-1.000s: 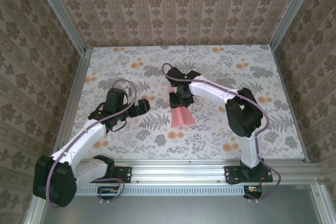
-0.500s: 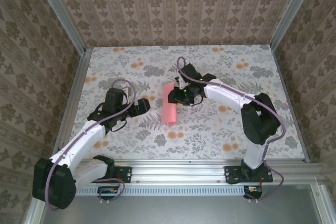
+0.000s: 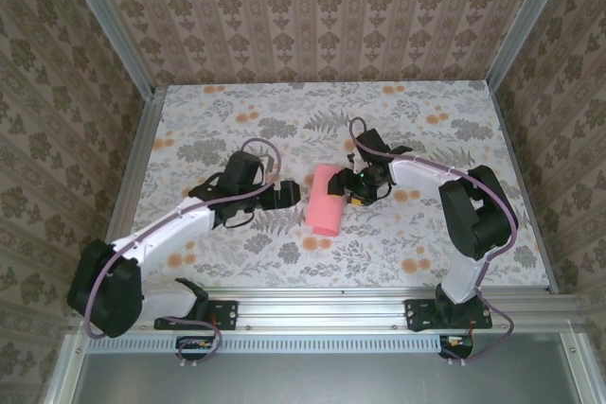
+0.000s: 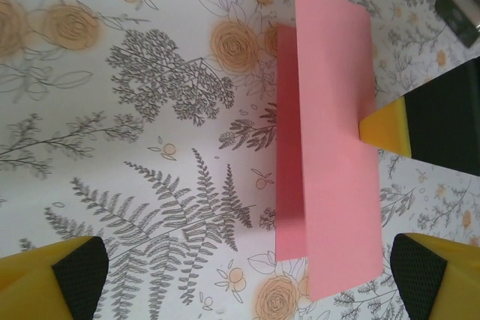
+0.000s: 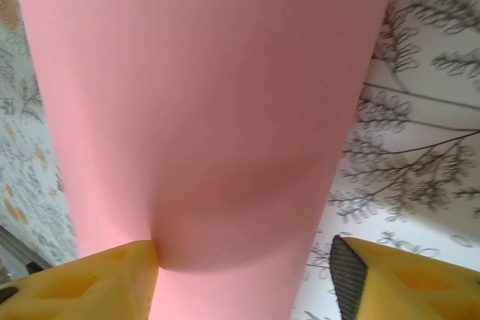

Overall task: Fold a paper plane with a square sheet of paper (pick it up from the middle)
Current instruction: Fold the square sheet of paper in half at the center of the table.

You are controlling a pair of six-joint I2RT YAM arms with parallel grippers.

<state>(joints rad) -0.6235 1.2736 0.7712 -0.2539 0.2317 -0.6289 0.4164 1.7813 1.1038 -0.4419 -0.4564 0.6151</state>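
Observation:
The square sheet of paper (image 3: pixel 325 201) is salmon pink, folded in half into a long rectangle, and lies on the floral table near the middle. In the left wrist view the paper (image 4: pixel 330 133) has its upper flap slightly raised above the lower one. My left gripper (image 3: pixel 289 194) stands open just left of it, with its yellow fingers (image 4: pixel 75 267) wide apart and empty. My right gripper (image 3: pixel 355 188) is at the sheet's right edge and open. In the right wrist view the paper (image 5: pixel 202 95) bulges against one finger (image 5: pixel 112 279), and the other finger stands apart.
The floral table cover (image 3: pixel 218 130) spreads around the sheet. Aluminium rails (image 3: pixel 331 305) run along the near edge and up both sides, with patterned walls (image 3: pixel 312 16) behind. Both arm bases sit at the near rail.
The right gripper carried the paper rightwards and down onto the table, and its jaws have parted. The left arm has swung right, up to the sheet's left edge.

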